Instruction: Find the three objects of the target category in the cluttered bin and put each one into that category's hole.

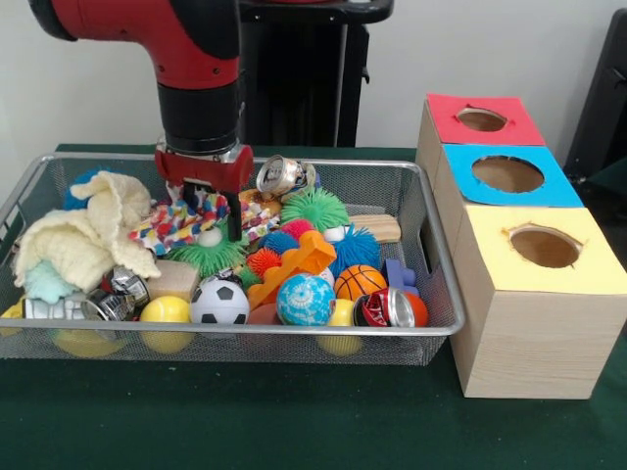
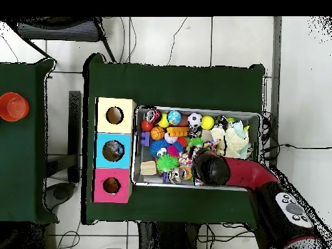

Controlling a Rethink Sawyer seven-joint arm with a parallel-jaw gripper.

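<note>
Bin (image 1: 446, 294) mostly full — some bare floor near the boxes; box holes (image 1: 545, 247) unobstructed from above.

My front camera low and close at the table's near edge facing the arm, my overhead high, straight down, both sharing the wire bin (image 1: 431, 294) (image 2: 137, 170)

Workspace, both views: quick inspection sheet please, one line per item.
Surface: green table.
Job's things: wire basket full of toys; three wooden boxes beside it with holes on top, red, blue, yellow.
Clutter: soccer ball, basketball, yellow cloth, spiky green ball, cans.
Gripper: gripper down among the toys at the basket's back; open.
Cables: some on the floor.
Surroundings: orange cup on side table.
</note>
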